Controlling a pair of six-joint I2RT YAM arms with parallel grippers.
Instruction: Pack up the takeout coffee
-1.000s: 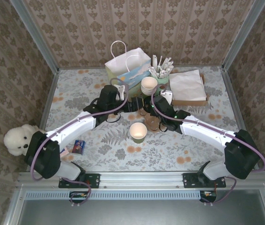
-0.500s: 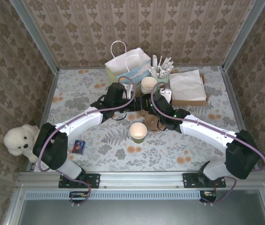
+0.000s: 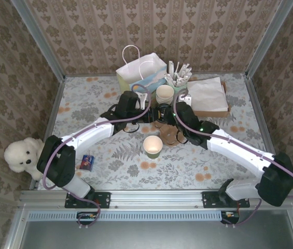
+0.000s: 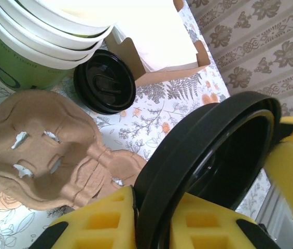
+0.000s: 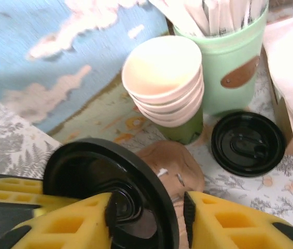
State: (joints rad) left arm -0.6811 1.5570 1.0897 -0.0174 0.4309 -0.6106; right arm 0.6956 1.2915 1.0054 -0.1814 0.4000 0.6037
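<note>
Floral table [image 3: 229,155]: cup stack [image 5: 164,83], carrier [image 4: 47,150], black lid [image 4: 208,171]

Lid [image 4: 208,171] sits between the left jaws. Tray [image 4: 42,150] lies left of them; second lid [image 4: 105,88] and cup stack [image 4: 32,46] lie beyond the tray.

Left arm [image 3: 92,134] & right arm [image 3: 239,150] look alike: white link shells w/ black joint housings & chunky black shoulder blocks, thin purple cables [image 3: 130,119] looped along each, fingers [image 4: 105,225] of yellow moulded blocks w/ square recesses & black edging.
</note>
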